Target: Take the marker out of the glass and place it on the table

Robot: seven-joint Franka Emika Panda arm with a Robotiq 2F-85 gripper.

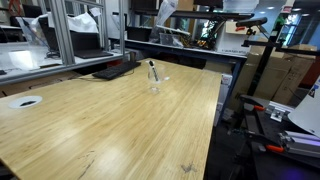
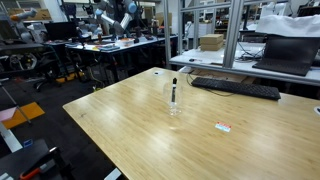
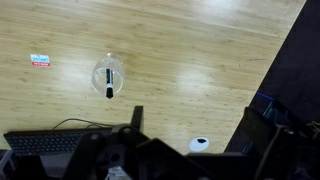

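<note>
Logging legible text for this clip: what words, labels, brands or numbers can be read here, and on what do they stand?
None can be read.
Small red-and-white sticker on the light-brown wooden table: print too small and blurred.
Black keyboard: key legends too small.

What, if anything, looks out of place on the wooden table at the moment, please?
Only the marker stands out: it sits in the clear glass, its top poking above the rim, which is odd for a drinking glass. A small reddish label lies loose on the table. Nothing is spilled or tipped.
</note>
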